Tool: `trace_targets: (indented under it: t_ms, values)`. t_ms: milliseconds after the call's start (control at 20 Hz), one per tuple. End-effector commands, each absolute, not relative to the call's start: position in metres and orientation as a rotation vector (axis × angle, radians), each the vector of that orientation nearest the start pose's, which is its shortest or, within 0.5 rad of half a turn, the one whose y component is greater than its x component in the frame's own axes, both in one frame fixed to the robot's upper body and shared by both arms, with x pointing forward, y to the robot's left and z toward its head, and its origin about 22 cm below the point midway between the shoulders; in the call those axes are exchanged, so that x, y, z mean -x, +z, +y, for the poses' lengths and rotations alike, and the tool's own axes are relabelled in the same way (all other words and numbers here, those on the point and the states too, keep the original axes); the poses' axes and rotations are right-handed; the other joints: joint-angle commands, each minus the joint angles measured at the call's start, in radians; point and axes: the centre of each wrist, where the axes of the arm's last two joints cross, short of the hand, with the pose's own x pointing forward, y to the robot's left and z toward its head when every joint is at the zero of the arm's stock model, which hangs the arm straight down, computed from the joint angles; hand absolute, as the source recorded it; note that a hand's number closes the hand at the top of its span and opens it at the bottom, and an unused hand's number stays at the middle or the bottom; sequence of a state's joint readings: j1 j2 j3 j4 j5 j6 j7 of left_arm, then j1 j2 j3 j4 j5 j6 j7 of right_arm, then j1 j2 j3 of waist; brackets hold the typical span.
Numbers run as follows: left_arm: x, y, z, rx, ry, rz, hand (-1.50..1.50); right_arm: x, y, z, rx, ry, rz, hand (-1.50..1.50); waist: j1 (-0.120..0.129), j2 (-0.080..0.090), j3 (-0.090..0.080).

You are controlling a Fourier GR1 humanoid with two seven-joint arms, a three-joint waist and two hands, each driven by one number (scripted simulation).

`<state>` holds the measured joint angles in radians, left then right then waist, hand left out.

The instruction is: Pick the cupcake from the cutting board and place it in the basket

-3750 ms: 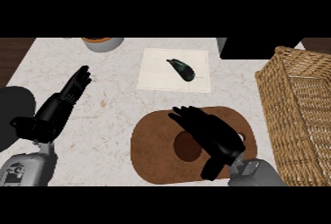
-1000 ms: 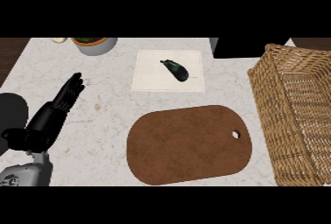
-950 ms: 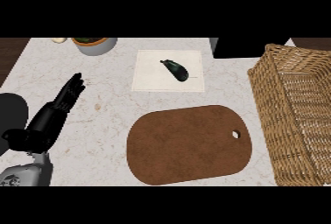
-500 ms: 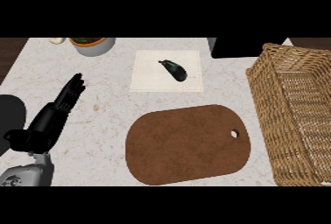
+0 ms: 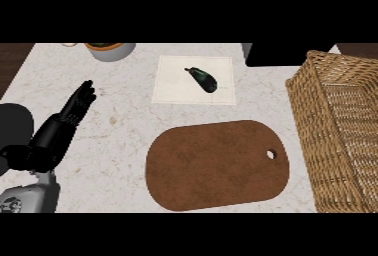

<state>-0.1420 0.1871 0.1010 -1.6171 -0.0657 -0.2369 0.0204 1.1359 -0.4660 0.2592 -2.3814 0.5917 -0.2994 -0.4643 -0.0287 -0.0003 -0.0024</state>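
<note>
Left hand (image 5: 63, 125) rests released, fingers straight, at the worktop's (image 5: 118, 95) left edge. Brown cutting board (image 5: 218, 165) lies bare beside the wicker basket (image 5: 336, 125); cupcake unseen.

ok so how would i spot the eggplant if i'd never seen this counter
Start at the brown cutting board in the middle of the counter, then look just beyond it to the pale square mat. The eggplant lies on that mat, slanted. It is the only small, dark, glossy, elongated thing there, unlike the grey pot to its left and the wicker basket to its right.
</note>
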Motion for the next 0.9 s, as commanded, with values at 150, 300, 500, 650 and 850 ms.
trace_targets:
  t_ms: [150,300,500,650,850]
  values:
    - [-0.279,0.060,0.269,-0.035,-0.393,-1.704,0.00,-0.022,0.156,-0.253,0.638,0.538,-1.811,1.50,0.031,0.014,-0.002]
    - [-0.280,0.061,0.266,-0.032,-0.386,-1.698,0.00,-0.031,0.156,-0.259,0.714,0.490,-1.794,1.50,0.041,0.014,-0.002]
    - [-0.274,0.055,0.263,-0.017,-0.412,-1.688,0.00,-0.047,0.154,-0.262,0.736,0.349,-1.816,1.50,0.056,0.015,-0.002]
    - [-0.280,0.070,0.262,-0.024,-0.423,-1.708,0.00,-0.070,0.150,-0.274,0.801,0.251,-1.811,1.50,0.074,0.017,-0.001]
    - [-0.280,0.065,0.258,-0.014,-0.399,-1.699,0.00,-0.095,0.164,-0.288,0.863,0.216,-1.784,1.50,0.066,0.012,-0.001]
